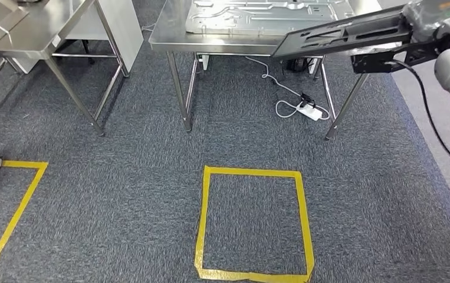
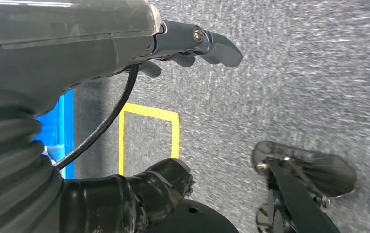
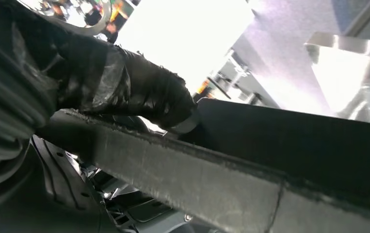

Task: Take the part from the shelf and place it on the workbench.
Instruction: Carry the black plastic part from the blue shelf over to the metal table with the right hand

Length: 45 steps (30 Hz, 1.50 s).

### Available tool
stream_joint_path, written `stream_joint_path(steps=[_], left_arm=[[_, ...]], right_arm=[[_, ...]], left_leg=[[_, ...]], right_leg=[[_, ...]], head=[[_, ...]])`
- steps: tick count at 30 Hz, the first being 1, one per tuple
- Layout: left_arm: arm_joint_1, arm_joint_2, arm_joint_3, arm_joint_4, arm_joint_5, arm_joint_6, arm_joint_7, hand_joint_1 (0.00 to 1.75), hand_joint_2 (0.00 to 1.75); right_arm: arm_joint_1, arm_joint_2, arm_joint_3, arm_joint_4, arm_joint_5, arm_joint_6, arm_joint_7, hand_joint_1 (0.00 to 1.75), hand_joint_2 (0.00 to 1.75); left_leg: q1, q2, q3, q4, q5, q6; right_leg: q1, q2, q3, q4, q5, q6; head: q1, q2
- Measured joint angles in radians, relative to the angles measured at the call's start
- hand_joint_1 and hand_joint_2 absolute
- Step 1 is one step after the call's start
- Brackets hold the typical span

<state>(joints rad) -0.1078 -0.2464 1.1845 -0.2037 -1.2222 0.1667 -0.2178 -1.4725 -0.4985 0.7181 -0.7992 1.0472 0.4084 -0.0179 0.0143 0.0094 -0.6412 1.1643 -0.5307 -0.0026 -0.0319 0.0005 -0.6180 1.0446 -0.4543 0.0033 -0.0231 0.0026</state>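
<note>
The part is a long flat black plate with slots. My right hand grips its near end at the upper right of the head view. The plate juts leftward, tilted, over the right front corner of the steel workbench. A silver stamped metal panel lies on the bench top. In the right wrist view my dark thumb presses on the plate's edge. My left hand hangs over the carpet, its fingers and thumb apart with nothing between them.
A second steel table stands at the far left, with a white cabinet behind it. Yellow tape squares mark the grey carpet. A white power strip with its cable lies under the workbench.
</note>
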Motion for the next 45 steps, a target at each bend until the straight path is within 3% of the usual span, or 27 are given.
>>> stream_joint_path(steps=[2, 4, 7, 8, 9, 12, 14, 15, 17, 19, 20, 21, 22, 24, 25, 26, 28, 30, 31, 33, 34, 35, 36, 38, 40, 43, 45], left_arm=[[0.001, 0.0, 0.0, 0.0, 0.0, 0.0, -0.002, 0.0, 1.75], [0.003, 0.0, 0.0, 0.0, 0.0, 0.0, -0.003, 0.0, 1.75], [0.007, 0.001, 0.0, 0.0, 0.0, 0.001, -0.004, 0.0, 1.75], [0.007, 0.002, 0.001, 0.0, 0.0, 0.001, -0.004, 0.0, 1.75], [0.007, 0.003, 0.001, 0.0, 0.0, 0.002, -0.004, 0.0, 1.75], [0.006, 0.003, 0.001, 0.0, -0.001, 0.003, -0.003, 0.0, 1.75], [0.006, 0.003, 0.001, 0.0, 0.0, 0.003, -0.002, 0.0, 1.75], [0.006, 0.003, 0.001, 0.0, 0.0, 0.004, -0.001, 0.0, 1.75], [0.003, 0.003, 0.001, 0.0, 0.0, 0.004, 0.0, 0.0, 1.75], [0.004, 0.003, 0.001, 0.0, 0.0, 0.004, 0.001, 0.0, 1.75], [0.006, 0.003, 0.002, 0.0, 0.0, 0.004, 0.002, 0.0, 1.75], [0.008, 0.003, 0.002, 0.0, 0.0, 0.004, 0.002, 0.0, 1.75], [0.01, 0.003, 0.002, 0.0, 0.0, 0.004, 0.003, 0.0, 1.75], [0.01, 0.002, 0.002, 0.0, 0.0, 0.004, 0.003, 0.0, 1.75], [0.008, 0.002, 0.002, 0.0, 0.0, 0.004, 0.003, 0.0, 1.75], [0.006, 0.002, 0.002, 0.0, 0.001, 0.003, 0.003, 0.0, 1.75], [0.003, 0.003, 0.003, 0.0, 0.001, 0.002, 0.004, 0.0, 1.75], [0.002, 0.003, 0.003, 0.0, 0.003, 0.0, 0.004, 0.0, 1.75], [0.002, 0.003, 0.003, 0.0, 0.004, 0.0, 0.004, 0.0, 1.75], [0.004, 0.003, 0.003, 0.0, 0.005, -0.001, 0.004, 0.0, 1.75], [0.005, 0.003, 0.003, 0.0, 0.005, -0.001, 0.004, 0.0, 1.75], [0.006, 0.003, 0.003, 0.0, 0.005, -0.001, 0.004, 0.0, 1.75], [0.007, 0.003, 0.003, 0.0, 0.005, -0.001, 0.005, 0.0, 1.75], [0.012, 0.008, 0.004, -0.001, 0.005, -0.001, 0.005, 0.0, 1.75], [0.016, 0.013, 0.005, -0.001, 0.005, 0.0, 0.006, 0.0, 1.75], [0.016, 0.01, 0.007, -0.002, 0.002, -0.001, 0.006, 0.0, 1.75], [0.013, 0.007, 0.008, -0.002, 0.0, -0.001, 0.006, 0.0, 1.75]], right_arm=[[0.0, 0.001, 0.002, 0.0, 0.0, 0.0, 0.0, 1.75, 1.75], [0.004, 0.002, 0.005, 0.0, -0.001, 0.001, 0.0, 1.75, 1.75], [0.004, 0.004, 0.007, 0.001, -0.003, 0.001, 0.0, 1.75, 1.75], [0.002, 0.005, 0.008, 0.001, -0.004, 0.001, 0.0, 1.75, 1.75], [0.001, 0.005, 0.009, 0.002, -0.005, 0.002, 0.0, 1.75, 1.75], [0.001, 0.004, 0.01, 0.003, -0.006, 0.002, 0.0, 1.75, 1.75], [-0.003, 0.003, 0.01, 0.003, -0.007, 0.002, 0.002, 1.75, 1.75], [-0.005, 0.002, 0.01, 0.003, -0.007, 0.001, 0.002, 1.75, 1.75], [-0.005, 0.002, 0.01, 0.003, -0.009, 0.002, 0.003, 1.75, 1.75], [0.002, 0.0, 0.012, 0.003, -0.012, 0.002, 0.003, 1.75, 1.75], [0.005, 0.0, 0.012, 0.003, -0.014, 0.002, 0.004, 1.75, 1.75], [0.007, 0.0, 0.013, 0.003, -0.016, 0.002, 0.004, 1.75, 1.75], [0.008, -0.001, 0.013, 0.004, -0.017, 0.002, 0.005, 1.75, 1.75], [0.007, -0.006, 0.015, 0.004, -0.018, 0.002, 0.006, 1.75, 1.75], [0.007, -0.007, 0.016, 0.004, -0.019, 0.003, 0.006, 1.75, 1.75], [0.006, -0.009, 0.017, 0.002, -0.019, 0.003, 0.007, 1.75, 1.75], [0.001, -0.01, 0.017, -0.001, -0.018, 0.004, 0.008, 1.75, 1.75], [-0.007, -0.009, 0.018, -0.002, -0.017, 0.004, 0.009, 1.75, 1.75], [-0.01, -0.009, 0.019, -0.002, -0.017, 0.004, 0.009, 1.75, 1.75], [-0.011, -0.006, 0.022, -0.002, -0.019, 0.003, 0.009, 1.75, 1.75], [-0.011, -0.004, 0.024, -0.002, -0.021, 0.001, 0.009, 1.75, 1.75], [-0.011, -0.002, 0.024, -0.002, -0.025, -0.001, 0.01, 1.75, 1.75], [-0.011, 0.001, 0.025, -0.002, -0.029, -0.004, 0.011, 1.75, 1.75], [-0.009, 0.005, 0.025, 0.0, -0.033, -0.008, 0.014, 1.75, 1.75], [-0.004, 0.008, 0.025, 0.002, -0.035, -0.012, 0.016, 1.75, 1.75], [0.003, 0.01, 0.022, -0.001, -0.042, -0.024, 0.027, 1.75, 1.75], [0.0, 0.01, 0.008, -0.006, -0.043, -0.052, 0.047, 1.75, 1.75]], left_leg=[[0.0, 0.0, -0.08, 0.123, -0.043, 0.002], [-0.002, 0.0, -0.121, 0.146, -0.036, 0.009], [-0.013, -0.003, -0.078, -0.027, 0.088, 0.034], [-0.018, -0.004, -0.061, -0.079, 0.114, 0.041], [-0.022, -0.005, -0.049, -0.11, 0.128, 0.046], [-0.024, -0.005, -0.017, -0.143, 0.123, 0.057], [-0.021, -0.004, 0.013, -0.157, 0.117, 0.066], [-0.02, -0.004, 0.025, -0.161, 0.111, 0.068], [-0.019, -0.005, 0.046, -0.162, 0.092, 0.071], [-0.019, -0.009, 0.075, -0.161, 0.068, 0.068], [-0.018, -0.01, 0.093, -0.161, 0.054, 0.065], [-0.017, -0.011, 0.112, -0.16, 0.039, 0.062], [-0.018, -0.011, 0.13, -0.158, 0.023, 0.057], [-0.019, -0.013, 0.152, -0.159, -0.003, 0.045], [-0.02, -0.013, 0.159, -0.158, -0.009, 0.039], [-0.02, -0.013, 0.161, -0.157, -0.01, 0.033], [-0.019, -0.011, 0.144, -0.111, 0.005, 0.022], [-0.015, -0.011, 0.076, 0.001, 0.012, 0.013], [-0.014, -0.011, 0.031, 0.065, -0.003, 0.01], [-0.011, -0.011, -0.048, 0.143, -0.07, 0.005], [-0.012, -0.011, -0.071, 0.144, -0.097, 0.006], [-0.013, -0.012, -0.082, 0.117, -0.1, 0.01], [-0.016, -0.012, -0.082, 0.067, -0.072, 0.019], [-0.035, -0.019, -0.068, -0.063, 0.065, 0.055], [-0.058, -0.037, -0.048, -0.147, 0.157, 0.085], [-0.057, -0.045, -0.003, -0.188, 0.163, 0.091], [-0.049, -0.041, 0.029, -0.198, 0.162, 0.092]], right_leg=[[0.005, 0.003, 0.01, 0.0, -0.01, -0.007], [0.012, 0.009, 0.027, 0.0, -0.024, -0.009], [0.019, 0.014, 0.06, -0.001, -0.051, -0.007], [0.019, 0.015, 0.067, -0.003, -0.058, -0.004], [0.019, 0.016, 0.073, -0.008, -0.063, 0.001], [0.018, 0.016, 0.082, 0.004, -0.055, 0.019], [0.016, 0.012, 0.055, 0.066, -0.052, 0.026], [0.015, 0.01, 0.022, 0.119, -0.063, 0.029], [0.013, 0.008, -0.056, 0.22, -0.109, 0.035], [0.009, 0.006, -0.103, 0.238, -0.145, 0.039], [0.007, 0.004, -0.108, 0.206, -0.135, 0.04], [0.005, 0.002, -0.103, 0.15, -0.096, 0.043], [0.003, -0.003, -0.095, 0.087, -0.031, 0.045], [0.008, -0.009, -0.079, 0.006, 0.06, 0.039], [0.01, -0.008, -0.075, -0.006, 0.075, 0.03], [0.013, -0.005, -0.068, -0.005, 0.064, 0.02], [0.01, 0.001, -0.049, -0.01, 0.055, 0.004], [0.008, 0.003, -0.025, -0.015, 0.038, -0.009], [0.009, 0.004, -0.012, -0.016, 0.027, -0.013], [0.01, 0.007, 0.019, -0.017, 0.003, -0.015], [0.011, 0.009, 0.037, -0.018, -0.011, -0.015], [0.013, 0.01, 0.056, -0.019, -0.025, -0.014], [0.016, 0.011, 0.077, -0.02, -0.039, -0.014], [0.018, 0.015, 0.109, -0.026, -0.064, -0.011], [0.018, 0.023, 0.135, -0.036, -0.082, -0.002], [0.024, 0.028, 0.156, -0.016, -0.075, 0.007], [0.026, 0.018, 0.113, 0.067, -0.074, 0.013]], head=[[0.0, 0.0], [0.0, 0.0], [0.0, 0.0], [0.0, 0.0], [0.0, 0.0], [0.0, 0.0], [0.0, 0.0], [0.001, 0.0], [0.001, 0.0], [0.001, 0.0], [0.001, 0.0], [0.001, 0.0], [0.001, 0.0], [0.0, 0.0], [0.0, 0.0], [0.0, 0.0], [0.0, 0.0], [-0.001, 0.0], [-0.001, 0.0], [-0.001, 0.0], [-0.001, 0.0], [-0.001, 0.0], [-0.001, 0.0], [0.0, 0.0], [-0.002, 0.0], [-0.003, 0.0], [-0.003, 0.0]])
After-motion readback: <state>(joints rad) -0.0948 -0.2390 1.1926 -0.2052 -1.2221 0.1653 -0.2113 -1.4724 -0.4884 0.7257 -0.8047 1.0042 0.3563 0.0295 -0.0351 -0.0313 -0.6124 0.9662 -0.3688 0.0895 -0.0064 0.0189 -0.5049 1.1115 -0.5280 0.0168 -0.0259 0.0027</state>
